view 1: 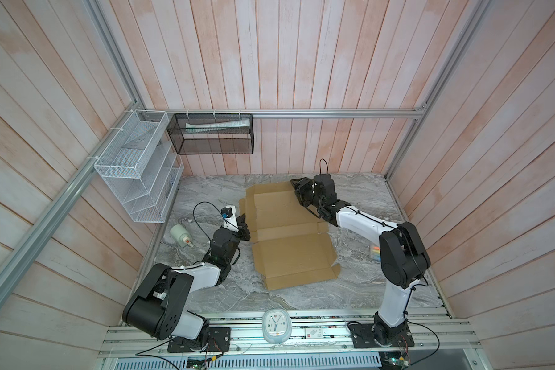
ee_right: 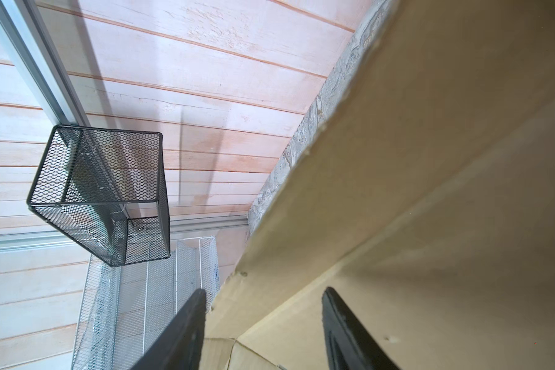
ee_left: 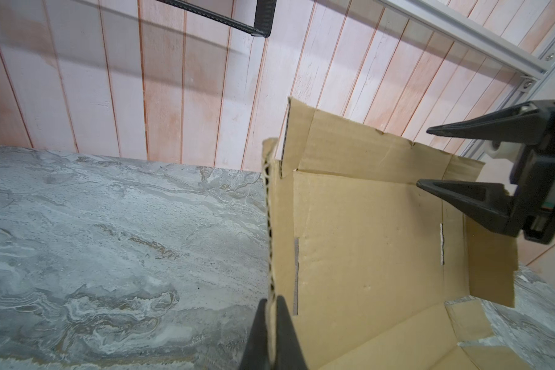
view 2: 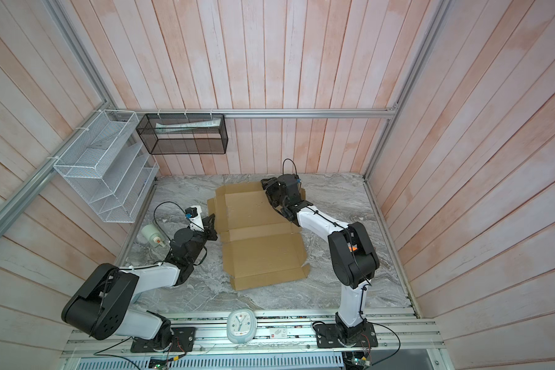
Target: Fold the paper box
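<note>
The paper box is a brown die-cut cardboard sheet lying mostly flat on the marble table. My left gripper is shut on the sheet's left side flap. In the left wrist view that flap's corrugated edge stands upright, pinched between the fingers. My right gripper is open at the sheet's far right corner. In the right wrist view its fingers stand wide apart, with a raised cardboard flap running between them.
A white bottle lies left of the left arm. A white wire rack and a black mesh basket hang on the walls at the back left. A clock sits on the front rail. A small coloured item lies by the right arm.
</note>
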Controlling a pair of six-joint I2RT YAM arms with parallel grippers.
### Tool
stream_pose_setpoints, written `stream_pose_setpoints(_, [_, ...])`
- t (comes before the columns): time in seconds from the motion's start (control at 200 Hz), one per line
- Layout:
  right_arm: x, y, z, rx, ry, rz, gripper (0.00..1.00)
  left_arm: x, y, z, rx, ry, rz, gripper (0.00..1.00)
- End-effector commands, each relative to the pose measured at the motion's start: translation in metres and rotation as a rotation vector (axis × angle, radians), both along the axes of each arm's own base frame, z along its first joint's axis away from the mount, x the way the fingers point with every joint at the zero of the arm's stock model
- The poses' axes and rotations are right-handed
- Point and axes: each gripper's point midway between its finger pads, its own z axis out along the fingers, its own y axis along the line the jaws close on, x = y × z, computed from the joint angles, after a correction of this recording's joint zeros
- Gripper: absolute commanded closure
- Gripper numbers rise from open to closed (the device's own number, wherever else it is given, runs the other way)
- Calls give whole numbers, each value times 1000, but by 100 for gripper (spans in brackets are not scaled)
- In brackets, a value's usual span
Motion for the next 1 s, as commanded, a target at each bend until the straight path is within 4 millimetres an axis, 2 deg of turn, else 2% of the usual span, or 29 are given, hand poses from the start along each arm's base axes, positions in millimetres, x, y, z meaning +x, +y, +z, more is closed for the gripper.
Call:
stream_pose_setpoints(0.0, [6, 1, 2, -7, 15, -22, 40, -7, 5, 32, -2, -137, 29, 100])
stream_pose_setpoints(0.56, [5, -8, 26, 42, 67, -95, 40, -25, 10, 51, 91, -284, 46, 100])
stream_pose_setpoints(0.995, [2, -13, 43, 66, 65, -103, 40, -36, -7, 52, 191, -367, 50, 100])
